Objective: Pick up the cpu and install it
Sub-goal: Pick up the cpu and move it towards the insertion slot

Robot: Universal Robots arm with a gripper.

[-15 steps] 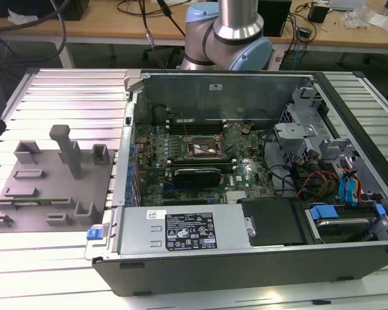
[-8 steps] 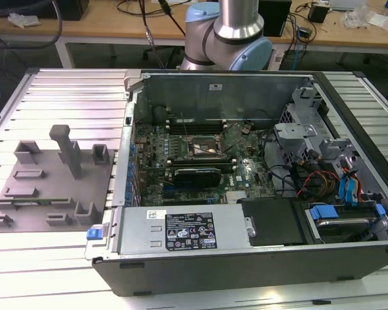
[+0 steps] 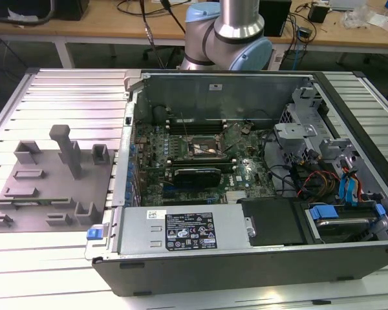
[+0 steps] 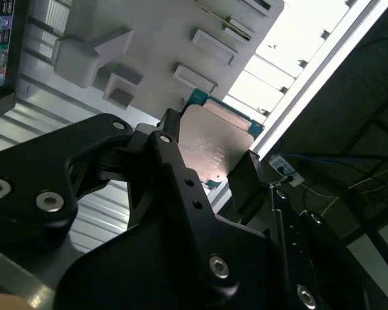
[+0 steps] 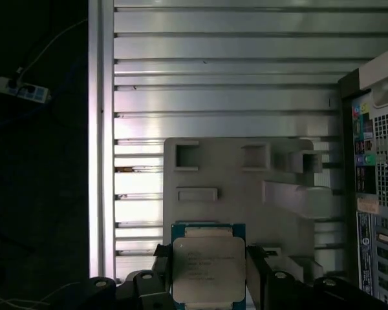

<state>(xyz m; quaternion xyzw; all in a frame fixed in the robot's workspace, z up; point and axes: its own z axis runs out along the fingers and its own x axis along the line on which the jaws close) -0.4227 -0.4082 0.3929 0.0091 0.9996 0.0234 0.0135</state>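
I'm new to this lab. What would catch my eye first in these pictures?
The silvery cpu, clamped in the black gripper in front of a grey fixture plate in both wrist views. Then the open computer case on the slatted table, motherboard exposed, in the exterior view.

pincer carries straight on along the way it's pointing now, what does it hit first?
Most likely the grey fixture plate on the slatted table. In the first wrist view it lies directly beyond the cpu clamped in the pincer. The gap between them can't be judged.
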